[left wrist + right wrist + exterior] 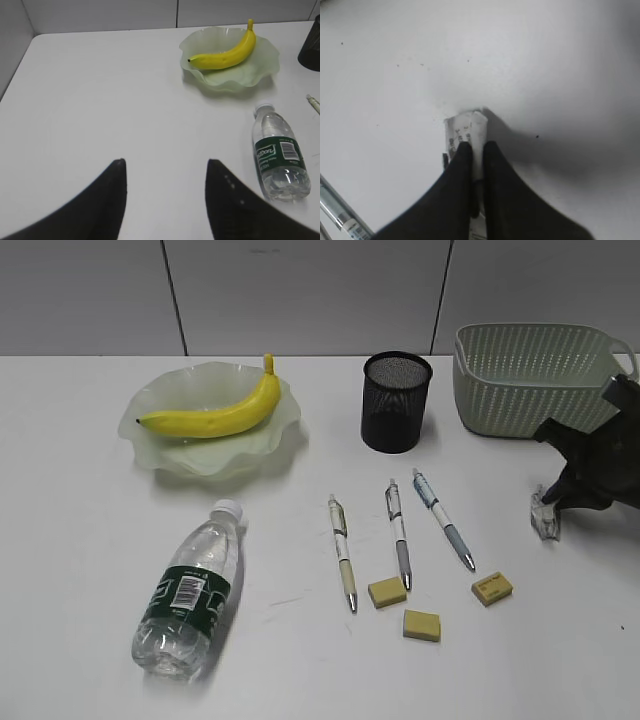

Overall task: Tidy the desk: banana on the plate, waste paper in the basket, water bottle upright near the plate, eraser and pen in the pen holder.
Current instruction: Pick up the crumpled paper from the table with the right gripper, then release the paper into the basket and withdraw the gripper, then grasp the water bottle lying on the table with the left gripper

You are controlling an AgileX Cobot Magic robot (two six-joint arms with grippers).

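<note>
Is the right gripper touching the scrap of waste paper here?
Touching. In the right wrist view the right gripper has both fingers closed tight on the waste paper, which sticks out past the fingertips above the desk.

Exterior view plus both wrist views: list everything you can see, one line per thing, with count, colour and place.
desk: one, white, under everything
plate: one, pale green, wavy rim, back left
banana: one, yellow, lying on the plate
water bottle: one, clear with dark green label and white cap, lying on its side, front left
pen holder: one, black mesh, back centre
basket: one, pale grey-green lattice, back right
pens: three, white and grey, lying side by side at centre
erasers: three, yellow, near the pens' front ends
waste paper: one, white-grey scrap, right side
left tool: black, open, over bare desk
right tool: black, closed on the waste paper
</note>
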